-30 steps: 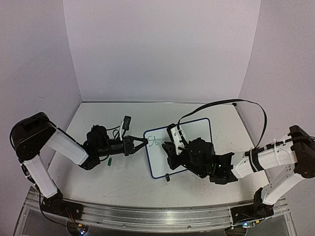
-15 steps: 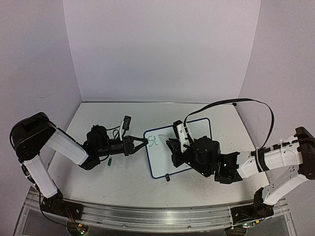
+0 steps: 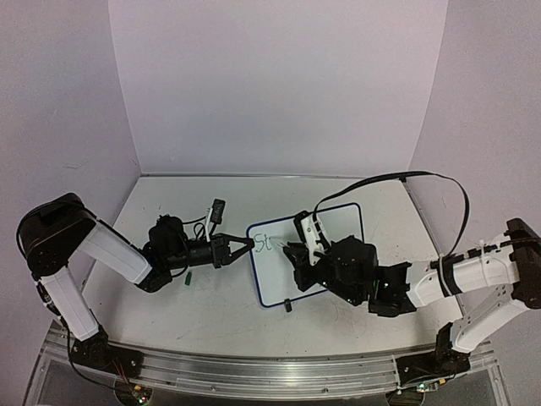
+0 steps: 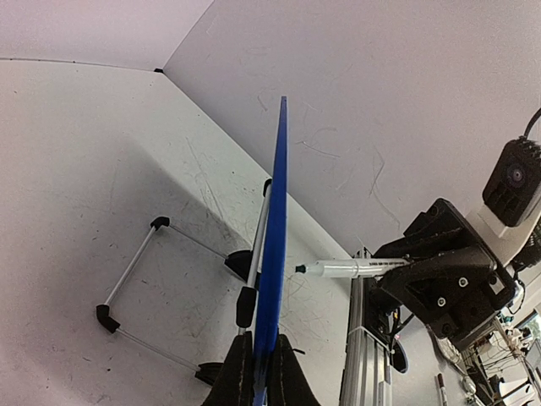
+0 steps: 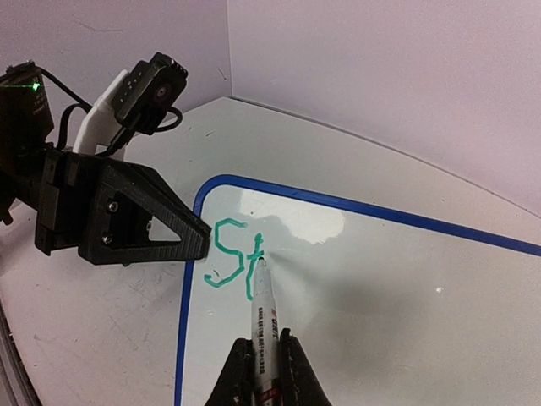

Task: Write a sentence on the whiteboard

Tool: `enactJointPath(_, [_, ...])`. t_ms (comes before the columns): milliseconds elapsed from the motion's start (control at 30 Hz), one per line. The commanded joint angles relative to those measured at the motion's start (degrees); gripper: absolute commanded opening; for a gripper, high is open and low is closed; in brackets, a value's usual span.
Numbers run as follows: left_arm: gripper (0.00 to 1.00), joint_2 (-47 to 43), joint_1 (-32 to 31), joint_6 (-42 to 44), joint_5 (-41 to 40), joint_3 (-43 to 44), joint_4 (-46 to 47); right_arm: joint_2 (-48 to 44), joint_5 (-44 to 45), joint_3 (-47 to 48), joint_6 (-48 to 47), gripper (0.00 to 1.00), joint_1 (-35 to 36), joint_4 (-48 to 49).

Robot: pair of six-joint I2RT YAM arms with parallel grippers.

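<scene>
white bench (image 3: 196, 306) carries the whiteboard (image 5: 385, 292), its rim pinched in the left claw (image 4: 260, 372). right claw (image 5: 264, 372) is clamped on a marker (image 5: 265, 326), tip hovering by the green "st" of the sentence (image 5: 233, 255).

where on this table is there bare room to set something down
Free: the back strip of the table between rear wall and whiteboard, and the near strip between whiteboard and front rail. Crowded: mid-table, where the left fingers clamp the board's edge and the right fingers hold a marker over it; a small green object lies beside the left arm.
</scene>
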Motion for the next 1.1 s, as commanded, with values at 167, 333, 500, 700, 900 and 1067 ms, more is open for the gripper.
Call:
enactJointPath(167, [0.00, -1.88, -0.38, -2.06, 2.58, -0.43, 0.52, 1.95, 0.93, 0.40, 0.66, 0.00, -0.15, -0.64])
enactJointPath(333, [0.00, -1.92, -0.37, -2.03, 2.54, -0.54, 0.50, 2.40, 2.28, 0.63, 1.21, 0.00, -0.16, -1.23])
enactJointPath(500, [0.00, -2.08, -0.35, -2.04, 2.51, -0.58, 0.48, 2.21, 4.53, 0.56, 2.27, 0.00, -0.15, -2.48])
enactJointPath(700, [0.00, -2.01, -0.37, -2.03, 2.55, -0.61, 0.48, 1.24, 7.15, 0.00, 3.09, 0.00, -0.17, -2.86])
enactJointPath(900, [0.00, -2.00, -0.33, -2.06, 2.66, -0.44, 0.48, 1.54, 8.11, 0.36, 3.27, 0.00, -0.18, -2.85])
enactJointPath(1067, [0.00, -2.01, -0.37, -2.08, 2.69, -0.52, 0.49, 1.83, 8.26, 0.65, 2.83, 0.00, -0.24, -1.56])
